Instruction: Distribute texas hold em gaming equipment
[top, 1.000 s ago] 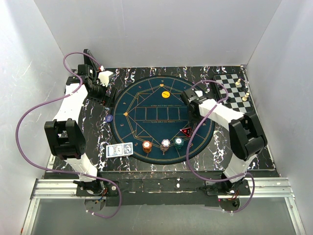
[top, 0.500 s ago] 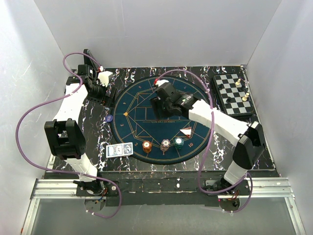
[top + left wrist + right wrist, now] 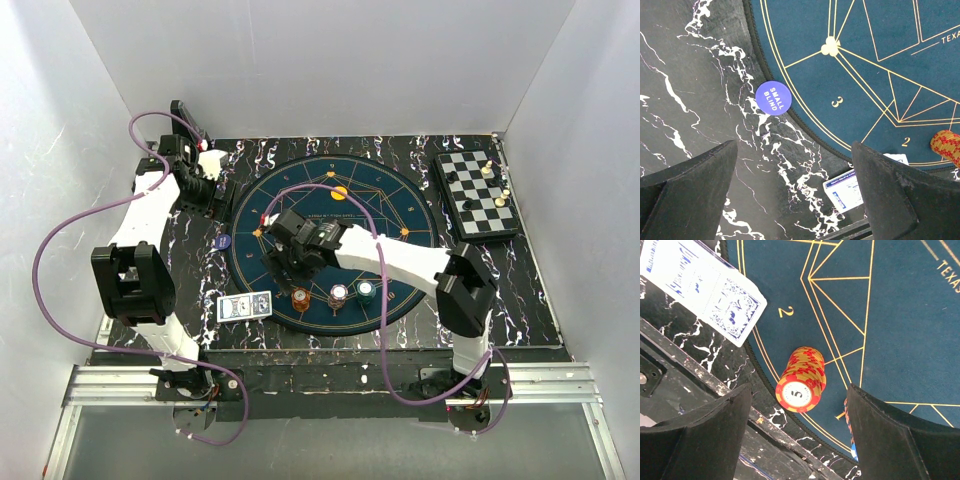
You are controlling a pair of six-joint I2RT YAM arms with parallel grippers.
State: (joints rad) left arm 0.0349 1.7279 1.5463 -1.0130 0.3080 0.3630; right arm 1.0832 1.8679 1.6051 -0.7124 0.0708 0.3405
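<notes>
Orange chip stack [image 3: 801,380] sits below my spread right gripper [image 3: 799,388]; I'd descend centred, avoiding the cards [image 3: 705,287] beside it.

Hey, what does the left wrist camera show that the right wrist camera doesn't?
Only the left wrist view shows the blue Small Blind disc, which lies on the marble table beside the edge of the mat, near the printed 3. Only the right wrist view shows the top of the orange chip stack, marked 5. Both views show the mat, its printed 2, the orange chip stack and the blue-backed cards. The left wrist view catches only the two ends of the cards.
</notes>
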